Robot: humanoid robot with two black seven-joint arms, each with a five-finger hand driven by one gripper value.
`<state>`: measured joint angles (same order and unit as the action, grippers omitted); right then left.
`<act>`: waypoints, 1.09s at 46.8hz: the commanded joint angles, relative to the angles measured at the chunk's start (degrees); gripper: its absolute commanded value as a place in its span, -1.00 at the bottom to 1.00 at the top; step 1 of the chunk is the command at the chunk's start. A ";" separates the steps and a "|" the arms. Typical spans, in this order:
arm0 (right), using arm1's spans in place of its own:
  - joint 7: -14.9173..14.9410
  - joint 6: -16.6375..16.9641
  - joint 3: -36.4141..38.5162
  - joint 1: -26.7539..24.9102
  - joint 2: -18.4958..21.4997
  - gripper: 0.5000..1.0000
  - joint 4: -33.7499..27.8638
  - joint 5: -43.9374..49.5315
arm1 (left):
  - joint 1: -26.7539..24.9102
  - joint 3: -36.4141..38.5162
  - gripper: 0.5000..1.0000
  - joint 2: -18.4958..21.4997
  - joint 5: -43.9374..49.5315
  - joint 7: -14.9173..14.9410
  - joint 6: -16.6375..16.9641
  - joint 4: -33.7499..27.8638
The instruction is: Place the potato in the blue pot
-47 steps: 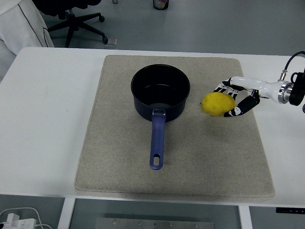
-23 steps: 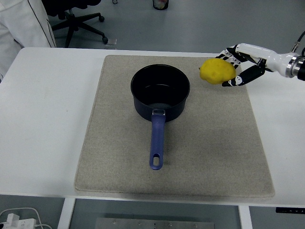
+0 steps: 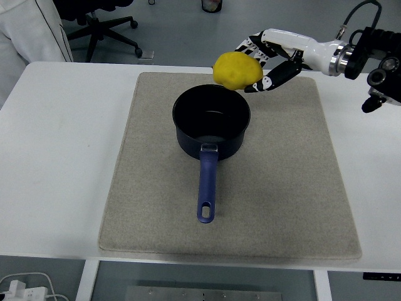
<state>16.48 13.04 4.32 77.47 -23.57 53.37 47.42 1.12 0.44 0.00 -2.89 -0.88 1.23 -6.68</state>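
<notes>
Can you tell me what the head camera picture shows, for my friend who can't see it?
The robot's right hand holds a yellow potato in the air, near the far rim of an empty blue pot. The pot sits on a grey mat on a white table, handle pointing toward the robot.

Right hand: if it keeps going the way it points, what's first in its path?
Nothing close: the right hand, shut on the potato, points left above the blue pot; beyond looks free, though height is unclear.
</notes>
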 commanded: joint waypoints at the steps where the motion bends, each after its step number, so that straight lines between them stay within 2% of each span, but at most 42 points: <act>1: 0.48 -0.12 -1.07 0.83 1.59 -1.00 -1.08 0.21 | 0.02 0.00 0.99 0.00 -0.01 0.00 0.00 0.00; 12: 0.75 -0.12 -2.91 1.01 8.97 -1.00 -3.18 1.35 | 0.02 0.00 0.99 0.00 -0.01 0.00 0.00 0.00; 22: 0.40 -0.12 -5.11 0.75 12.14 -1.00 -7.75 1.53 | 0.02 0.00 0.99 0.00 -0.01 0.00 0.00 0.00; 39: 0.13 -0.12 -6.96 0.66 12.76 -1.00 -9.07 1.62 | 0.02 0.00 0.99 0.00 -0.01 0.00 0.00 0.00; 51: 0.13 -2.32 -8.98 0.22 13.11 -1.00 -10.13 1.80 | 0.02 0.00 0.99 0.00 -0.01 0.00 0.00 0.00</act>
<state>16.61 11.07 -4.52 77.78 -10.59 43.25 49.30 1.13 0.44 0.00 -2.89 -0.88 1.23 -6.68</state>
